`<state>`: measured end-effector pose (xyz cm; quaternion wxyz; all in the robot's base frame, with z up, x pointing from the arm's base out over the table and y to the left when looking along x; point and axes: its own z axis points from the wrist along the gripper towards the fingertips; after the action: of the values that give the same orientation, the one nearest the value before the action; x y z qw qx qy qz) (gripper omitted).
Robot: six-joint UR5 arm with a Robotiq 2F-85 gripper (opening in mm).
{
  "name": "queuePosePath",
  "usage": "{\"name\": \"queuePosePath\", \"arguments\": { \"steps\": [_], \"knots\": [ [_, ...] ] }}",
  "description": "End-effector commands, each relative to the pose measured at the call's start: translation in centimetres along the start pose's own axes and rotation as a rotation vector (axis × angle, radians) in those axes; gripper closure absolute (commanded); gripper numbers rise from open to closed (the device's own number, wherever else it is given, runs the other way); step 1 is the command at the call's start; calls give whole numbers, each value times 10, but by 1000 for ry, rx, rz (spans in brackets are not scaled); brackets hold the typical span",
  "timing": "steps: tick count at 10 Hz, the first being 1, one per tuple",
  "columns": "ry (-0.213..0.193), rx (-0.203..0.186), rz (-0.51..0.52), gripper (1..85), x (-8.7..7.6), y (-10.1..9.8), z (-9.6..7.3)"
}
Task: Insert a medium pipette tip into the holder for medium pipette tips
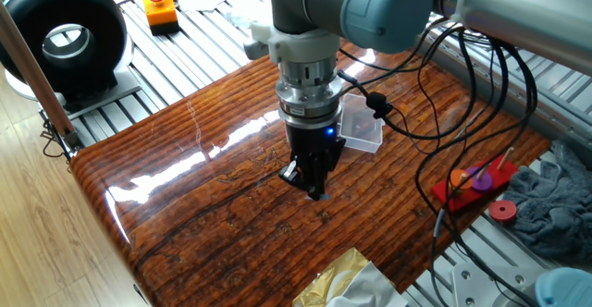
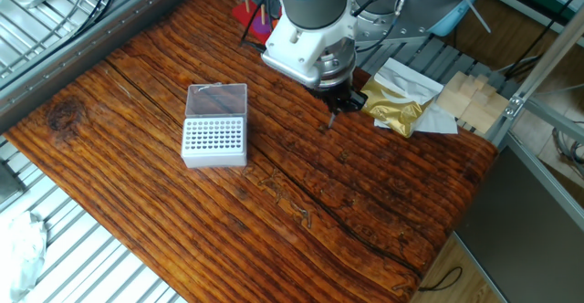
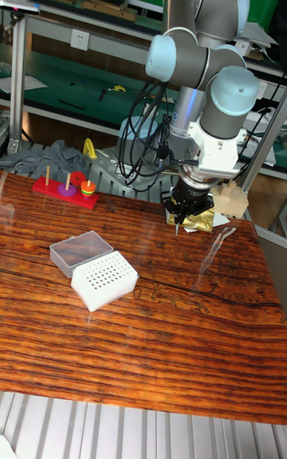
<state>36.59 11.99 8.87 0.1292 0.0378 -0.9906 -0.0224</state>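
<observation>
The gripper (image 2: 334, 111) hangs just above the table (image 2: 383, 221), and its jaws are closed on the medium pipette tip (image 2: 330, 120), which sticks down below them. The holder (image 2: 215, 139) sits well apart from the jaws, with its clear lid folded back and its grid of holes showing. Bare brown wood lies between the two. A gold packet (image 2: 394, 111) rests near the gripper by the table edge. A red peg toy (image 3: 67, 188) sits at the far edge.

Holder (image 1: 363, 129) half behind arm.
</observation>
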Motion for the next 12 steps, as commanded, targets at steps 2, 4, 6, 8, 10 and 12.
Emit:
{"name": "queuePosePath", "arguments": {
  "steps": [2,4,6,8,10,12],
  "knots": [
    [33,38,19,847,7,-11,0],
    [47,48,30,847,10,-13,-1],
    [56,75,26,847,13,-21,-1],
    [57,76,22,847,13,-23,0],
    [58,76,21,847,13,-24,1],
    [59,77,15,847,13,-24,1]
  ]
}}
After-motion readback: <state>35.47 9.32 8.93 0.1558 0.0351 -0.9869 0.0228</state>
